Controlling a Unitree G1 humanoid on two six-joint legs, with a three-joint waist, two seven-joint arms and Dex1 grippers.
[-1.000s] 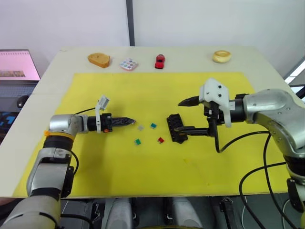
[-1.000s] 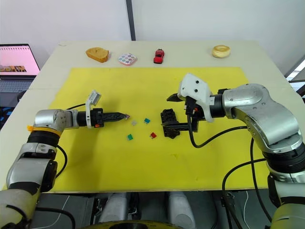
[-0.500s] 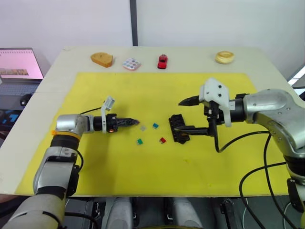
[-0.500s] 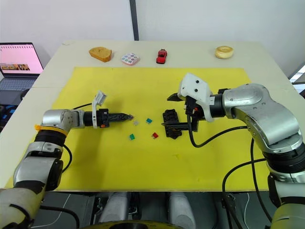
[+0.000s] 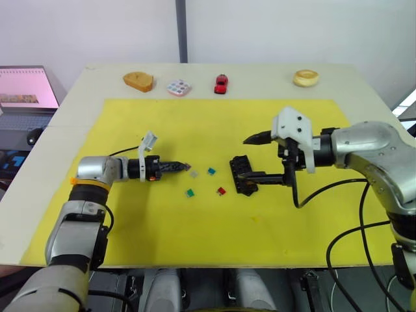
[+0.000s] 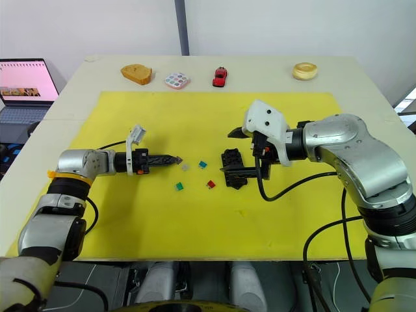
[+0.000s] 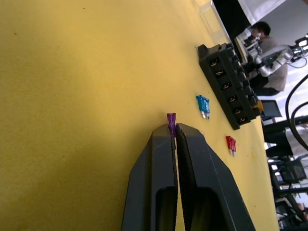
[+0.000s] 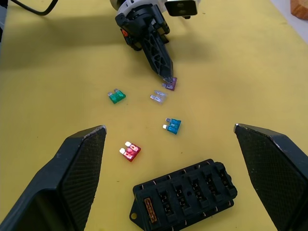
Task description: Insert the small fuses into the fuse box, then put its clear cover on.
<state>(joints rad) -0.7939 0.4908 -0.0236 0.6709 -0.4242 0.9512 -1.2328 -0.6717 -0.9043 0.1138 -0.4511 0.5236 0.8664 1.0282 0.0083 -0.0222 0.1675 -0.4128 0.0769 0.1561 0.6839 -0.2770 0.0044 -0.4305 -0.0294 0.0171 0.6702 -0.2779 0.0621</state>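
Observation:
My left gripper [image 5: 186,166] is shut on the purple fuse [image 7: 171,118], low over the yellow mat and just left of the grey fuse [image 5: 194,173]. The teal fuse [image 5: 210,171], green fuse [image 5: 190,192] and red fuse [image 5: 221,191] lie loose on the mat between the grippers. The black fuse box [image 5: 242,175] lies to their right, with an amber fuse [image 8: 150,210] in an end slot. My right gripper [image 5: 245,157] is wide open over the box, both fingers well above the table. A faint clear cover [image 7: 214,17] lies beyond the box.
A yellow mat [image 5: 162,221] covers the table. Along the far edge sit a tan bread-like piece [image 5: 138,80], a small patterned tile [image 5: 177,87], a red toy car [image 5: 221,83] and a tan ring [image 5: 304,78]. A laptop [image 5: 23,88] stands off the left side.
The view has shifted slightly. My left forearm swung a little, its tip staying by the grey fuse with the purple fuse held. The right arm has not moved.

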